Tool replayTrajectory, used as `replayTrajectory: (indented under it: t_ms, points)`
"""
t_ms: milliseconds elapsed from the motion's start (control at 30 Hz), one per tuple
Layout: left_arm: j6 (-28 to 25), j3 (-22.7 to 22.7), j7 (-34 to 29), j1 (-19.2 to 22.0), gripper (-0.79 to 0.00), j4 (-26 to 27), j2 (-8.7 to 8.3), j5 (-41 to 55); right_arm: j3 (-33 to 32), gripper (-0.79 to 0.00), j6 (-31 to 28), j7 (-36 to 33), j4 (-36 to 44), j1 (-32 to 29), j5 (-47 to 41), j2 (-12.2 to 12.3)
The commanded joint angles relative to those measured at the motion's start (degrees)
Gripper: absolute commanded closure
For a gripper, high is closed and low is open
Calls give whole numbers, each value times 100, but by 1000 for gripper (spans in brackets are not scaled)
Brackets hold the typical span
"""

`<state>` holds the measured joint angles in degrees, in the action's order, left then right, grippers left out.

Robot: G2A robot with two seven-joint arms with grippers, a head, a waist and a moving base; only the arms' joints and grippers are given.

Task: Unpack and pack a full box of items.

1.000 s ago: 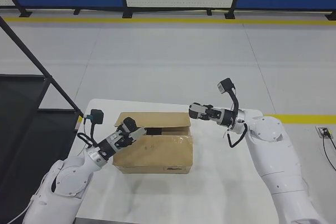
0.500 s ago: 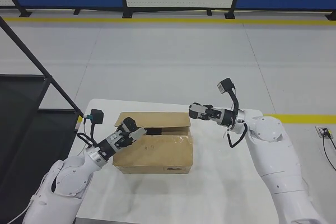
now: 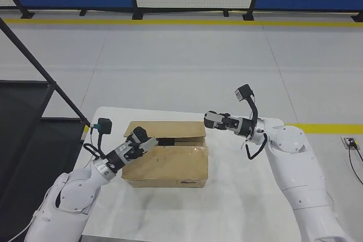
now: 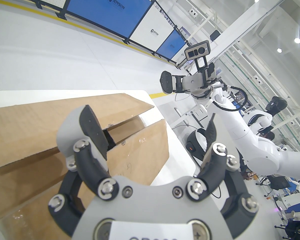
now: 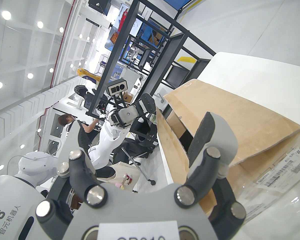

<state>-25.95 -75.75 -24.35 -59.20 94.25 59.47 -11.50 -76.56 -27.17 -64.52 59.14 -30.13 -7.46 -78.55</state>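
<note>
From where I stand, the white table (image 3: 248,199) carries the cardboard box (image 3: 169,163) on its left half, close to the far edge. There is a label (image 3: 188,181) low on its near side. Its 2 top flaps (image 3: 169,155) are not quite shut, with a dark gap between them. The left gripper (image 3: 144,143) is over the box's left end, fingers spread and holding nothing. Farther back, the right gripper (image 3: 210,120) hangs just beyond the box's far right corner, its fingers also spread and empty.
</note>
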Motion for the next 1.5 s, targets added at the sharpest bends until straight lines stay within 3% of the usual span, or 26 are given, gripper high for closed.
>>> replayTrajectory:
  t_ms: [0, 800, 900, 1033, 1167, 1467]
  points:
    - [0, 0, 0, 0, -785, 0, 0, 0, 0, -785, 0, 0, 0, 0, 0, 0]
    - [0, 0, 0, 0, -785, 0, 0, 0, 0, -785, 0, 0, 0, 0, 0, 0]
    - [0, 0, 0, 0, -785, 0, 0, 0, 0, -785, 31, -309, 79, 205, 1, 40]
    - [0, 0, 0, 0, -785, 0, 0, 0, 0, -785, 14, -1244, -398, 792, -349, 98]
    - [0, 0, 0, 0, -785, 0, 0, 0, 201, -785, 416, -1676, -653, 1217, -602, 163]
    - [0, 0, 0, 0, -785, 0, 0, 0, 201, -785, 416, -1676, -653, 1217, -602, 163]
